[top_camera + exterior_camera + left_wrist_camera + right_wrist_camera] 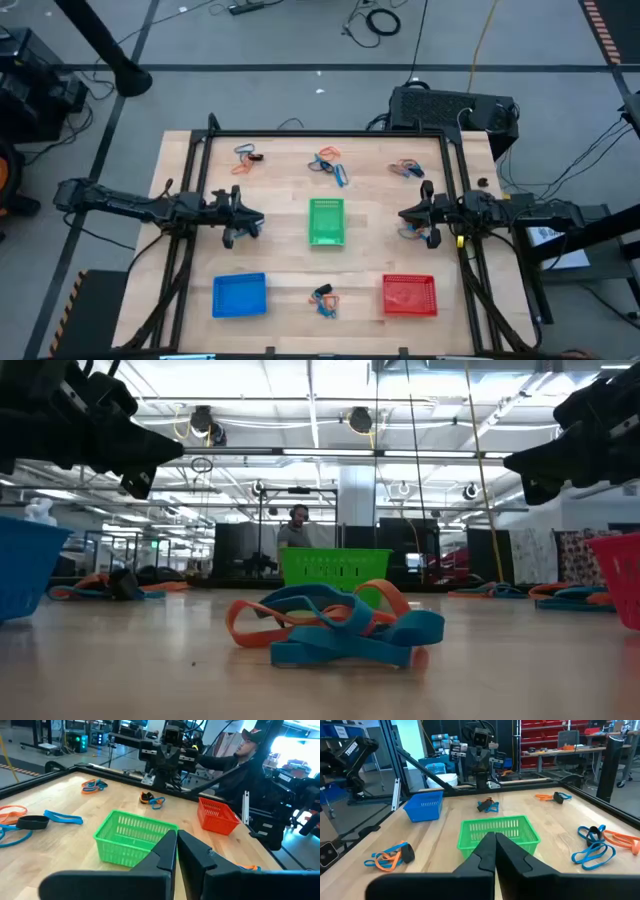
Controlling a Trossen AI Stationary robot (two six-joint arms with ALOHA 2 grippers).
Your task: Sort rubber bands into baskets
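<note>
Three baskets sit on the wooden counter (180,150), and going left to right from overhead: the left claw (250,224) hangs over the counter on the left side, fingers pinched together with nothing between them, pointing toward the middle. Nearer the front edge on that side is the blue basket (239,295), looks empty. A small bunch of rubber bands (247,153) lies toward the back left, orange and blue with a dark one. Dead center is the green basket (326,221), between the two claws and also empty as far as I can see. Behind it is a second tangle of orange and blue bands (330,166), and in front of it, between the blue and red baskets, a third little clump (323,298). Further right, another bunch (407,168) sits at the back right. The right claw (410,215) is clenched shut too, holding nothing, facing the green basket, with a few bands (413,232) lying just under it. The red basket (409,295) is at the front right, no bands that I can make out.
</note>
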